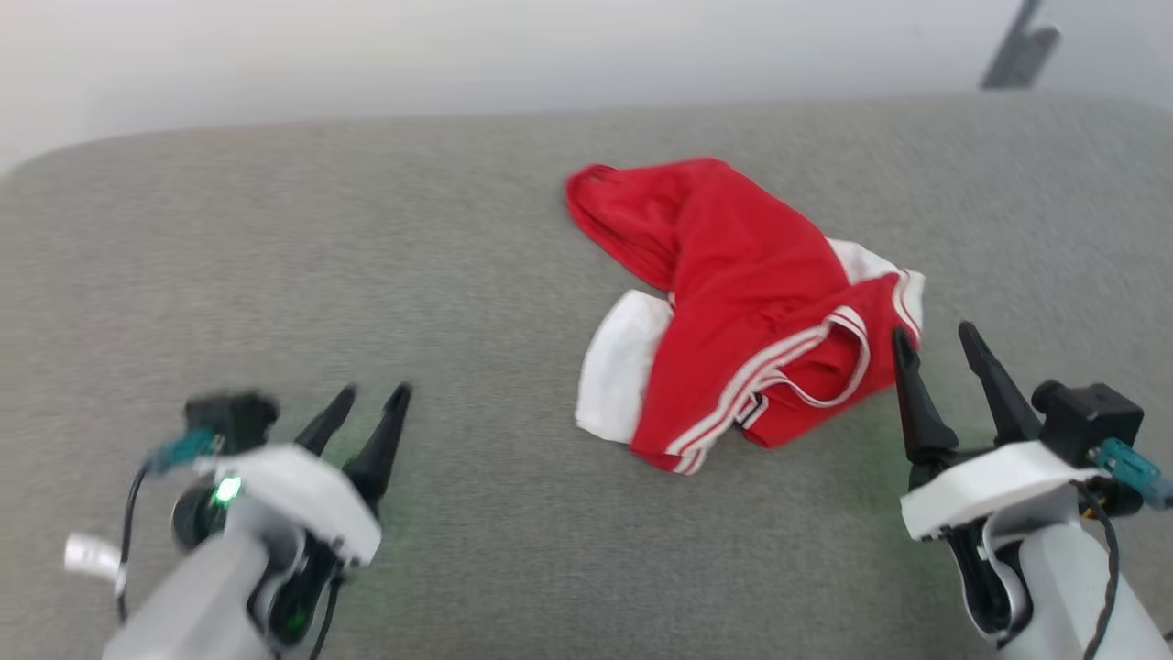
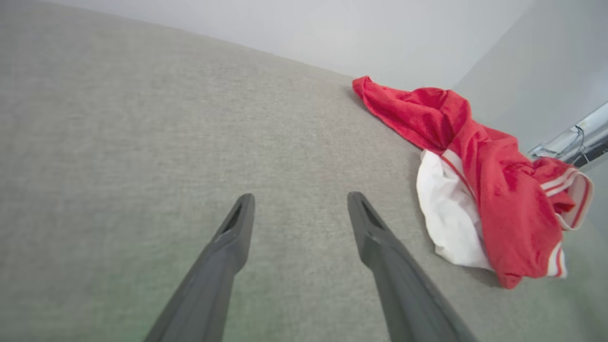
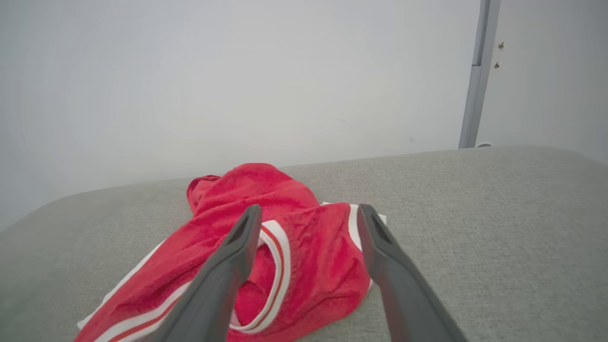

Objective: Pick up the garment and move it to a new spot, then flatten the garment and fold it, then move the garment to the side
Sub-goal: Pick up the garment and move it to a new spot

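Note:
The garment (image 1: 733, 302) is a bright red jersey shirt with white sleeve ends and thin white stripes, lying crumpled in a heap on the grey cushioned surface (image 1: 367, 238), right of centre. My left gripper (image 1: 368, 403) hovers open at the lower left, well clear of the cloth, nothing between its fingers. In the left wrist view the garment (image 2: 494, 190) lies off to the right of the open left gripper (image 2: 299, 204). My right gripper (image 1: 935, 344) stands open just beside the shirt's right edge. In the right wrist view the right gripper (image 3: 308, 216) frames the garment (image 3: 266, 237).
The grey cushion's far rounded edge (image 1: 550, 115) meets a pale wall. A grey post (image 3: 477, 76) stands against the wall at the back right. Bare cushion stretches to the left of the shirt.

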